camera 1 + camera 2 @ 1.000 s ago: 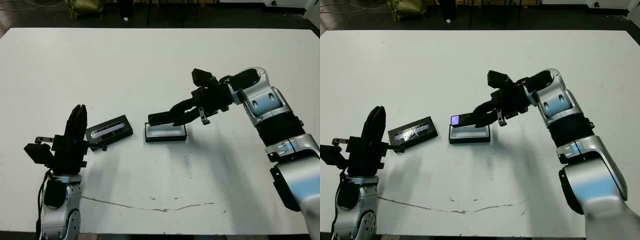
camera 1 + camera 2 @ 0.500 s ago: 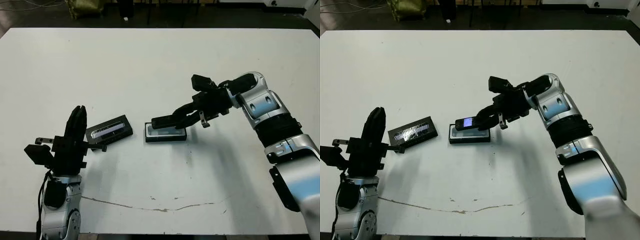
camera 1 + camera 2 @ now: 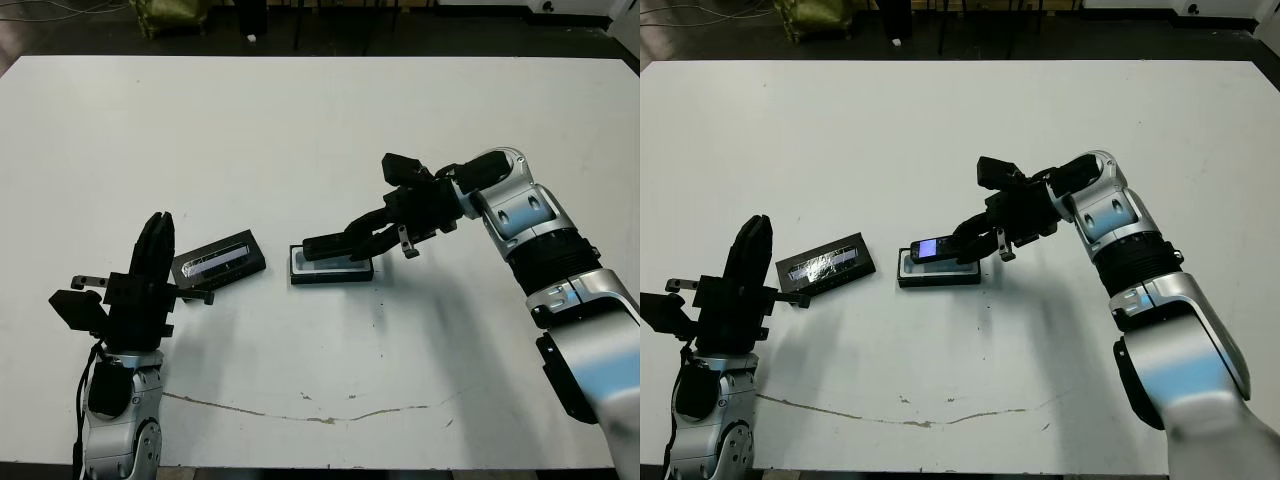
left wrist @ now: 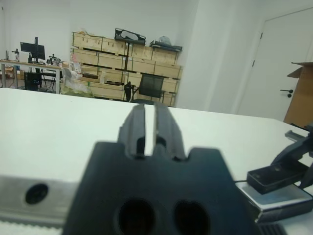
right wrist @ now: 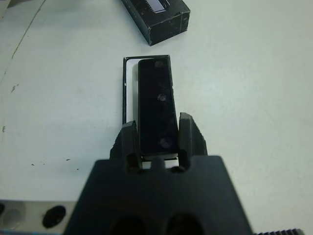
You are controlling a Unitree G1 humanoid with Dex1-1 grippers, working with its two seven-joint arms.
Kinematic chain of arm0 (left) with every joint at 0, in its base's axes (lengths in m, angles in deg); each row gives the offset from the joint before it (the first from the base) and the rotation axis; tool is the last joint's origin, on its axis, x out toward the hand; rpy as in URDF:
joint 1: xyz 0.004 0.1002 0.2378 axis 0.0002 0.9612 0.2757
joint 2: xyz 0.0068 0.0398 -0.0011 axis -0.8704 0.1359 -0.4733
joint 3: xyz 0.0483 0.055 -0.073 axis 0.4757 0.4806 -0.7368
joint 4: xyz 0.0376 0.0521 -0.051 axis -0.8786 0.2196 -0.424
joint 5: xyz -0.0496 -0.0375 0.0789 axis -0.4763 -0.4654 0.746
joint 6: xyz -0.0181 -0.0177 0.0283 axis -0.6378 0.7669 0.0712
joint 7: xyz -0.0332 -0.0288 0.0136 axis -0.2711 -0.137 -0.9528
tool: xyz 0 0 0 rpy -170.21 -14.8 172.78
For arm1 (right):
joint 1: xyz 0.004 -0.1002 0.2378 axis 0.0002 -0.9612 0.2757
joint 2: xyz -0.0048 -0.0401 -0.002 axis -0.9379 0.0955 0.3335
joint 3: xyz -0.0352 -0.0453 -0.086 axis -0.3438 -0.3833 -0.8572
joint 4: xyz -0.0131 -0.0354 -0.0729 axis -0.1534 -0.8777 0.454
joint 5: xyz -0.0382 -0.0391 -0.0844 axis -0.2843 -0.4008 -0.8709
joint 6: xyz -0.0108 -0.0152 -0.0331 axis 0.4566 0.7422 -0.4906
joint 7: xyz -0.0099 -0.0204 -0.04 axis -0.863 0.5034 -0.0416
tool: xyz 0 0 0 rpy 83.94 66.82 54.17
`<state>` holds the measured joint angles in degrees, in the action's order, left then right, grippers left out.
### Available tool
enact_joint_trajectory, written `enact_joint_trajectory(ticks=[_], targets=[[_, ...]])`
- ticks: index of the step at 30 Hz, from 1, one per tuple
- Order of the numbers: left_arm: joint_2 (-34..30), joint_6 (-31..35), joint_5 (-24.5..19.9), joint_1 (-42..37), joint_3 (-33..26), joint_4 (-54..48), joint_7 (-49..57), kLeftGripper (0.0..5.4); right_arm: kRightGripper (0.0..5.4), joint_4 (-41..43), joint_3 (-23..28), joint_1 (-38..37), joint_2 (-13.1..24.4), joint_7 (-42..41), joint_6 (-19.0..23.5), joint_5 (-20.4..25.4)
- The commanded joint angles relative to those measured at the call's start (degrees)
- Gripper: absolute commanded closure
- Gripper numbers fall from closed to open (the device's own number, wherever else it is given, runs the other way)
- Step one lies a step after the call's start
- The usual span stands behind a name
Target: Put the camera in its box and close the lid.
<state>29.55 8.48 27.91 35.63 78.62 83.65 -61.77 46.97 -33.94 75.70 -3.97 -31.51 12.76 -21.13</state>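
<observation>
My right gripper [image 3: 347, 240] is shut on the camera [image 3: 323, 245], a slim black bar with a bluish patch [image 3: 928, 246] on its top face. The camera hangs lengthwise just over the box [image 3: 331, 270], a shallow black tray with a white inside [image 5: 129, 93]. In the right wrist view the camera [image 5: 156, 105] covers most of the tray's opening. The lid [image 3: 218, 258], black with a silvery strip, lies flat left of the box. My left gripper [image 3: 155, 232] points forward, roughly level, left of the lid, shut and holding nothing.
The white table [image 3: 300, 130] stretches out behind the box and to the right of my right arm. A thin dark scratch [image 3: 300, 412] runs along the table near its front edge. Shelves and a chair show far beyond the table in the left wrist view.
My right gripper has lowered the camera and levelled it, bringing it from above the box's left end down close over the tray. The left arm and the lid have not moved.
</observation>
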Motion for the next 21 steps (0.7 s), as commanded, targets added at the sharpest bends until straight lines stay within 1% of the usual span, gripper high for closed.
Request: enact_joint_trajectory(ticks=[1, 8, 13, 18, 21], targets=[[0.1, 0.9, -0.2, 0.9, -0.3, 0.5, 0.4, 5.4, 5.17, 0.6, -0.4, -1.1, -0.2, -0.3, 0.4, 0.1], [0.0, -0.2, -0.6, 0.6, -0.4, 1.3, -0.5, 5.4, 5.17, 0.3, -0.3, -1.7, -0.5, -0.3, 0.9, 0.3], [-0.1, 0.2, -0.7, 0.8, -0.4, 1.1, -0.3, 5.4, 5.17, 0.5, -0.9, -2.1, -0.5, -0.3, -0.7, -0.3], [-0.1, -0.2, -0.5, 0.8, -0.5, 1.4, -0.5, 5.4, 5.17, 2.0, -1.5, -2.8, -0.3, 0.1, 0.3, -1.0], [-0.1, -0.4, -1.0, 0.7, -0.4, 1.5, -0.8, 5.4, 5.18, 1.9, -1.6, -3.2, -0.3, 0.1, 0.0, -1.0]])
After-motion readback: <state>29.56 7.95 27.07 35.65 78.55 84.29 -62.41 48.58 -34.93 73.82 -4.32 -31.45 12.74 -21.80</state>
